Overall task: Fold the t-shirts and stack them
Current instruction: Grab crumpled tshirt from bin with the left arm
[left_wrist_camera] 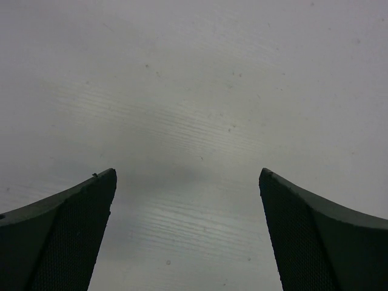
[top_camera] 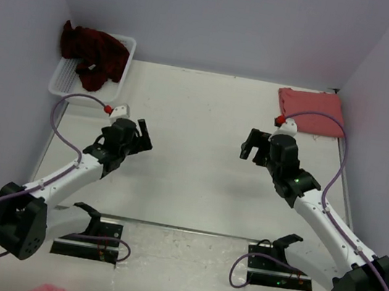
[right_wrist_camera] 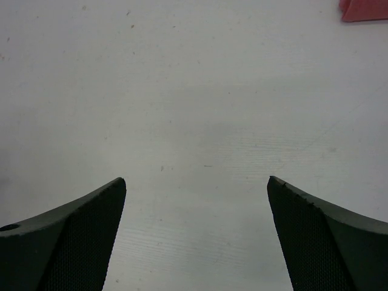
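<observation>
Your left gripper [top_camera: 146, 137] and right gripper [top_camera: 247, 145] gape empty; pink shirt [top_camera: 311, 112] lies folded upper right, maroon shirt [top_camera: 94, 54], crumpled in basket [top_camera: 61, 83] upper left, awaits folding and stacking.

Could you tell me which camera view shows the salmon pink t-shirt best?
The top external view: the salmon pink t-shirt lies there nearly whole, flat at the far right. The right wrist view catches only a corner at its top right edge; the left wrist view shows none.

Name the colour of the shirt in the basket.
The shirt is dark maroon, clearest in top external view.
</observation>
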You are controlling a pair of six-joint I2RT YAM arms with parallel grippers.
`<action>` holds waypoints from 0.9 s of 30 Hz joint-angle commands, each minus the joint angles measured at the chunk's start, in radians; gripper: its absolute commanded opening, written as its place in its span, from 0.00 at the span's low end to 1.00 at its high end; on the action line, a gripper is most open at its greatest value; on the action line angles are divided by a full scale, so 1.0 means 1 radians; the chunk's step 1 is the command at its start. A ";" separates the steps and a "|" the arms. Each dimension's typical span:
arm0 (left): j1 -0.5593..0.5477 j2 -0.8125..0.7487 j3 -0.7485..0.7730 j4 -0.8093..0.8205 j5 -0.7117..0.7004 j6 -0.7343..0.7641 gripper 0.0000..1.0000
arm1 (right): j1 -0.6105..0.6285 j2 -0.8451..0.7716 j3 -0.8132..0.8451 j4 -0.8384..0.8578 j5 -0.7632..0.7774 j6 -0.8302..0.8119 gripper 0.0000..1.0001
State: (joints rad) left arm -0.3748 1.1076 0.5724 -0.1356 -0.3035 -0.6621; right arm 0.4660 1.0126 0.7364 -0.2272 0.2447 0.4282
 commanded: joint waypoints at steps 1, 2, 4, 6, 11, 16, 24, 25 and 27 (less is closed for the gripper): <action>-0.001 0.031 0.107 -0.079 -0.187 -0.004 1.00 | 0.003 -0.008 0.018 -0.006 0.010 0.029 0.99; -0.001 0.043 0.138 -0.122 -0.227 -0.002 1.00 | 0.003 -0.014 0.017 0.003 -0.020 0.026 0.99; 0.008 0.076 0.239 -0.134 -0.305 0.036 1.00 | 0.005 -0.034 0.009 0.009 -0.039 0.023 0.99; 0.043 0.125 0.338 -0.122 -0.333 0.100 1.00 | 0.005 -0.042 0.005 0.014 -0.067 0.033 0.99; 0.205 0.270 0.560 -0.144 -0.276 0.151 0.92 | 0.042 0.001 0.031 -0.021 -0.093 0.053 0.99; 0.298 0.474 0.789 -0.142 -0.301 0.254 0.94 | 0.140 0.041 0.069 -0.078 -0.055 0.058 0.99; 0.408 0.768 1.000 -0.029 -0.197 0.349 0.90 | 0.241 -0.009 0.057 -0.153 -0.041 0.047 0.99; 0.412 0.787 1.004 -0.009 -0.194 0.358 0.90 | 0.250 -0.020 0.051 -0.165 -0.041 0.049 0.99; 0.425 0.848 1.020 0.057 -0.186 0.400 0.89 | 0.257 -0.057 0.035 -0.176 -0.054 0.052 0.99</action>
State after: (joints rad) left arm 0.0254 1.8931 1.5352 -0.1890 -0.5186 -0.3496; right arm 0.7086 1.0183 0.7574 -0.3691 0.1883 0.4709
